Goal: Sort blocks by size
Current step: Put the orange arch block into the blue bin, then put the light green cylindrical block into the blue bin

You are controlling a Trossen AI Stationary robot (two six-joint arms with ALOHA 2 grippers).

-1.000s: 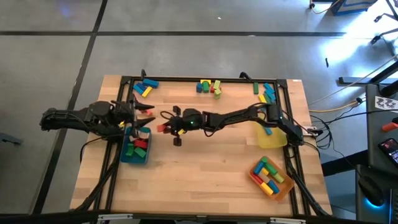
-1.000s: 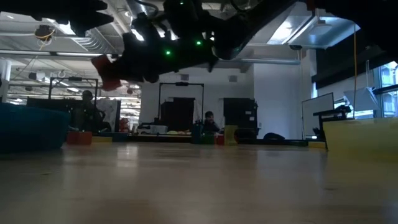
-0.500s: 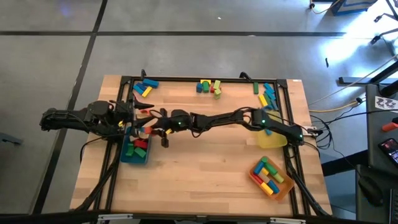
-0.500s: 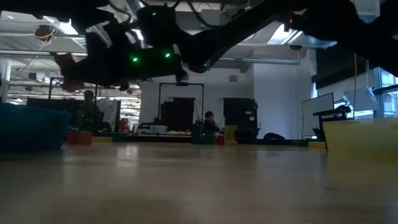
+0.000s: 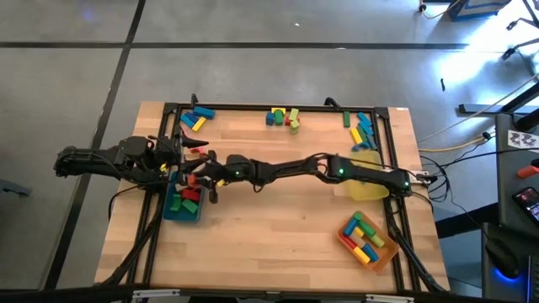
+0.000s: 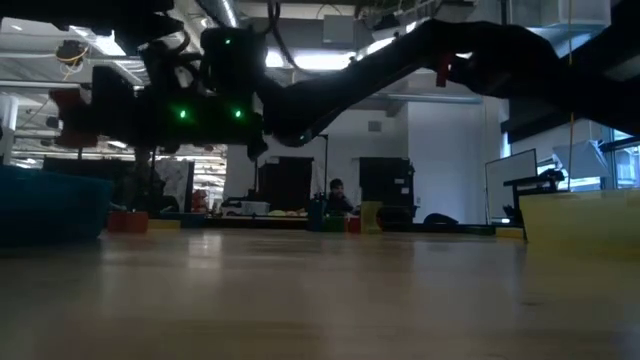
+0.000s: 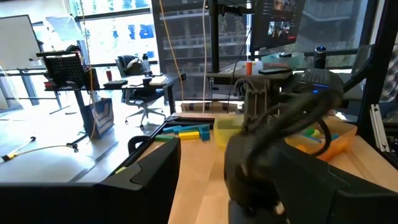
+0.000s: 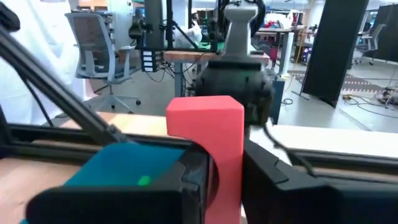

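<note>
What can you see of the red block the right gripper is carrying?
The red block is a matte painted piece with square edges and a curved cut-out low on one side, so it looks like an arch. It stands upright, clamped between the jaws of the right gripper, clear of the table. In the high view the block hangs near the upper end of the teal tray, close to the left gripper. Its underside is hidden.
</note>
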